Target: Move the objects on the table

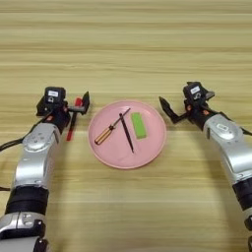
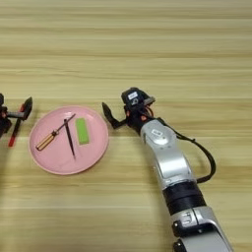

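A round pink plate (image 1: 109, 156) lies at centre frame on the light-wood table (image 1: 126, 49). It holds an orange-handled screwdriver (image 1: 107, 133), a black pen (image 1: 126, 133) crossing it, and a green block (image 1: 138, 125). Left of the plate, the left gripper (image 1: 75, 105) straddles a slim red-capped marker pen (image 1: 74, 118), jaws apart. Right of the plate, the right gripper (image 1: 178, 107) has its fingers spread.

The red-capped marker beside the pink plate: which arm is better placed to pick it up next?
Left. The left gripper is already at the red-capped marker, open, on the left side of the pink plate. The right gripper is on the far side of the plate and would have to reach across it.
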You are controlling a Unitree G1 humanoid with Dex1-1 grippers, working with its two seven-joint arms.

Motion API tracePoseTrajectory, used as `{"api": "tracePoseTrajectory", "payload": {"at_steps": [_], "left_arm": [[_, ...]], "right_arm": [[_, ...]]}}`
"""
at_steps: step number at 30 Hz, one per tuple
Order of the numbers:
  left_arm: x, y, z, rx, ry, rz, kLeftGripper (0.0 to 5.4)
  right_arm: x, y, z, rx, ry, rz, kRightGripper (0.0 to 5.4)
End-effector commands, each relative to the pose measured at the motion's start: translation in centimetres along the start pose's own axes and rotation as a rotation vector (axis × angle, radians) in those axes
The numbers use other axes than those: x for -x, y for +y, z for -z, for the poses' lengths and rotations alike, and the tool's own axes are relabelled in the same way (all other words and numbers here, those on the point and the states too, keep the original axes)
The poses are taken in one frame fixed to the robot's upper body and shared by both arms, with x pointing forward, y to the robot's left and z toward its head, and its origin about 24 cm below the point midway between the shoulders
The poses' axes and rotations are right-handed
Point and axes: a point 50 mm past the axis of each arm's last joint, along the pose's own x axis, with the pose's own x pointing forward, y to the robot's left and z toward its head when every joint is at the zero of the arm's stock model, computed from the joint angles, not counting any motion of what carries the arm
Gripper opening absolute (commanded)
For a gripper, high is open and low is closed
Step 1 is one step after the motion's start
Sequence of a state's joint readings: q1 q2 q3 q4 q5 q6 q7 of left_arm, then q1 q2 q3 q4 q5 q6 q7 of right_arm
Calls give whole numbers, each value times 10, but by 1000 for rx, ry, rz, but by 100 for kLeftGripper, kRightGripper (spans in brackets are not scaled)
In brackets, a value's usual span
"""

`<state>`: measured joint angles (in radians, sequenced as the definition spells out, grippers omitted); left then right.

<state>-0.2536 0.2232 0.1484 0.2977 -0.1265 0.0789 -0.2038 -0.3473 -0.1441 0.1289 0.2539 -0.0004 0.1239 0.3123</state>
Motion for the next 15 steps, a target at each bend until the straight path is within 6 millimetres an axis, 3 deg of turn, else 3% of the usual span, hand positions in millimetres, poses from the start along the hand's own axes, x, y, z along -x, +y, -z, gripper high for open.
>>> {"api": "tracePoseTrajectory", "payload": {"at_steps": [1,15], "left_arm": [[2,2,-2,-3,5,0,537],[3,4,0,3,13,-10,537]], "right_arm": [[-5,8,-1,1,24,-38,540],[-10,22,12,8,118,-88,540]]}}
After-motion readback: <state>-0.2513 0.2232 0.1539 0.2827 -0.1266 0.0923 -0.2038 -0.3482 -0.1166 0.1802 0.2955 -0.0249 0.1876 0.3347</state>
